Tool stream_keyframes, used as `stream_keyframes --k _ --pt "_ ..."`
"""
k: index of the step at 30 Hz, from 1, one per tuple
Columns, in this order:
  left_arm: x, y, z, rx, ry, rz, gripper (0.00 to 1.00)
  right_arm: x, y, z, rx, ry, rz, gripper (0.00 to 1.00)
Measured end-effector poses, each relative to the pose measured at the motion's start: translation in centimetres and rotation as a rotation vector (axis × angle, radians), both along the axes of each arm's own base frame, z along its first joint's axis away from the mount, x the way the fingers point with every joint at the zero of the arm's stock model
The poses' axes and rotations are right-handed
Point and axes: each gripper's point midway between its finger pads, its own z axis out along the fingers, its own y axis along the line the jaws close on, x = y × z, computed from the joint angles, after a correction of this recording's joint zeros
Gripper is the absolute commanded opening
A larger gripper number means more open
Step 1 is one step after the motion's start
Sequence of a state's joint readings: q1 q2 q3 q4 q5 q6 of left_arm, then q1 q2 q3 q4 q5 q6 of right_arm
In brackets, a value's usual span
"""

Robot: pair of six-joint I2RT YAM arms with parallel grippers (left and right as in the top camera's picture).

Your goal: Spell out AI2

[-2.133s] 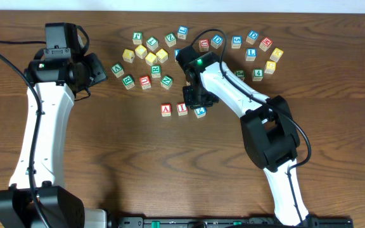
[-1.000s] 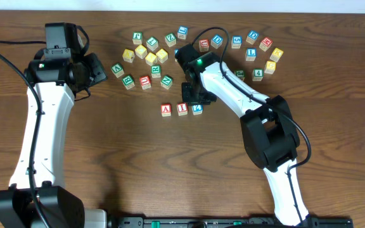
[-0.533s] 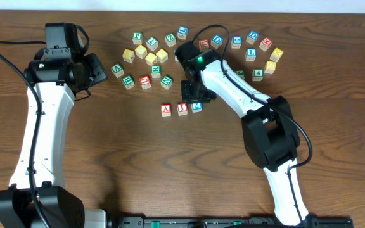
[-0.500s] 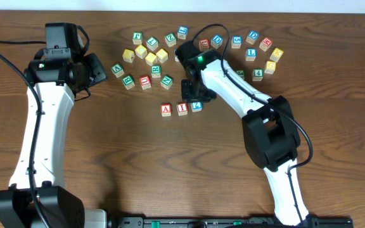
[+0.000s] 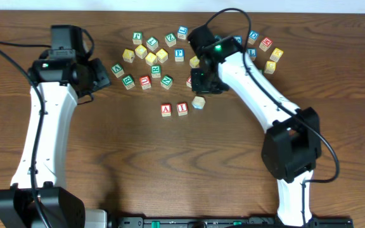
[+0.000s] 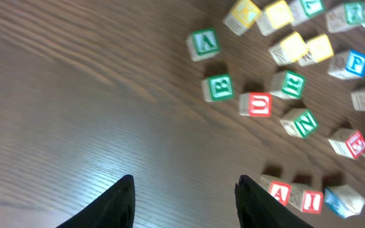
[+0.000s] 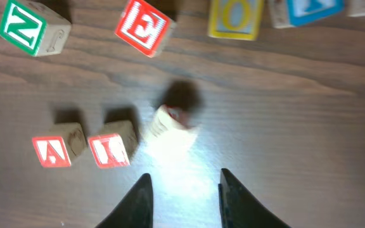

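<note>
Row status: A (image 5: 165,109) and I (image 5: 182,109) sit side by side on the desk (image 5: 106,158), red letters face up, near the middle and just in front of the loose pile. The third cube, the 2 block (image 5: 198,102), is just beside I on its right. It is turned askew and sits slightly toward the pile, out of line with the other two. From overhead its top face looks pale, with blue showing only at one edge. In my right wrist view glare washes it out. I cannot read a "2" facing up, nor tell whether it touches I.

Key relation: the 2 block lies directly ahead of my right fingers (image 5: 203,88), close by and a little left of the gap's centre line. A cube has no long axis; what matters is the row's axis, running left to right across the desk. My judgement is that the cube needs squaring to that line. The right arm is much nearer.

Right fingers: partly apart, nothing between them, bare desk showing in the gap. Left fingers (image 5: 100,76): apart, empty, hovering well off to the left of the row.

Counts: one A, one I, one 2 block in the row. Four yellow blocks (image 5: 151,59) are bunched in the left pile. The remaining loose blocks (image 5: 166,81) cannot be counted exactly, since my right arm hides some.
</note>
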State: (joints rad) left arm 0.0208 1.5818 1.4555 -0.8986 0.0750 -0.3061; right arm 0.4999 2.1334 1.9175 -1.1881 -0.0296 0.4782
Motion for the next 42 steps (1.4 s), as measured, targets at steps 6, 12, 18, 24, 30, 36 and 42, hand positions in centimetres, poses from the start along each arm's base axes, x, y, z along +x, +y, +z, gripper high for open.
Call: stream_keyframes --k 6,12,18,24,30,36,42 --pt "-0.4 -2.6 -1.0 -0.001 0.021 -0.068 0.5 0.8 -0.7 -0.4 0.009 -0.013 -0.007 0.29" --pt "-0.5 -2.7 -1.4 0.0 0.025 -0.072 0.5 0.9 0.1 -1.9 0.029 -0.028 0.008 0.3" --pt "-0.1 -2.7 -1.2 0.003 0.006 -0.07 0.5 0.1 1.0 -4.2 0.051 -0.013 0.029 0.3" --pt "0.3 -2.7 -1.0 0.003 -0.011 -0.07 0.5 -1.0 2.3 -5.8 0.078 -0.003 0.085 0.3" --pt "0.4 -2.7 -0.9 0.003 -0.015 -0.07 0.5 -1.8 2.7 -6.7 0.091 0.012 0.113 0.3" --pt "0.4 -2.7 -0.9 0.002 -0.016 -0.07 0.5 -2.3 2.6 -7.3 0.091 0.029 0.12 0.31" --pt "0.4 -2.7 -0.9 0.002 -0.016 -0.07 0.5 -2.3 2.5 -7.3 0.09 0.029 0.115 0.32"
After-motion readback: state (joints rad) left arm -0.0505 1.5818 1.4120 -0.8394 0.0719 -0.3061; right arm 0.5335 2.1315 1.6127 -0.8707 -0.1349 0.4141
